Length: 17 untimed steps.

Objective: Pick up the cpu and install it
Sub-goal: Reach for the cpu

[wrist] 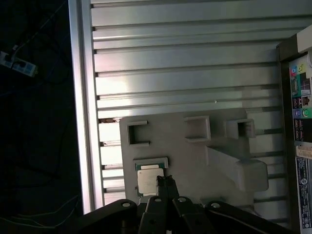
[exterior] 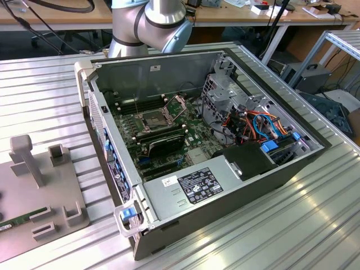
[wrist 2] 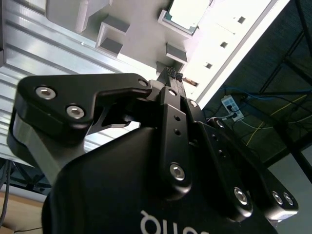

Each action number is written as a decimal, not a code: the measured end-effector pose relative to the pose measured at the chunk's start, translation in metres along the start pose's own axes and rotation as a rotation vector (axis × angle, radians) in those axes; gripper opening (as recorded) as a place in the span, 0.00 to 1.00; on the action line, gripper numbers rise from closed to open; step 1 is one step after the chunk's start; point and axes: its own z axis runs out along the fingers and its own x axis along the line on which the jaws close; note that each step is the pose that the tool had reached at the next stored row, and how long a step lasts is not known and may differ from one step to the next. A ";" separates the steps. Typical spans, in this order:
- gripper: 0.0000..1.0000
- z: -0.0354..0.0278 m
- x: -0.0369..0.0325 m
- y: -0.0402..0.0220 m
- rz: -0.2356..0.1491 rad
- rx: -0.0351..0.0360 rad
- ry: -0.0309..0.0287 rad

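The cpu (wrist: pixel 148 181) lies flat, silver face up, in a bracketed nest on the grey fixture plate (wrist: pixel 195 156), which rests on the ribbed aluminium worktop (wrist: pixel 185 78) beside the open computer case (exterior: pixel 157 73). The claw (wrist: pixel 165 181) points down at the plate, its tips pressed together and holding nothing. The tips sit over the chip's edge nearest the raised block (wrist: pixel 243 173), off its centre. The chip is slightly oblong, so it has a long axis. The socket (exterior: pixel 153 118) stands open in the case.
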 end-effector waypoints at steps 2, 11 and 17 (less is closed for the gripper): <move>0.11 0.0011 0.0003 -0.0001 0.000 0.0000 0.0001; 0.11 0.0039 0.0013 -0.0002 0.000 0.0007 0.0014; 0.11 0.0067 0.0033 -0.0005 0.000 0.0008 0.0020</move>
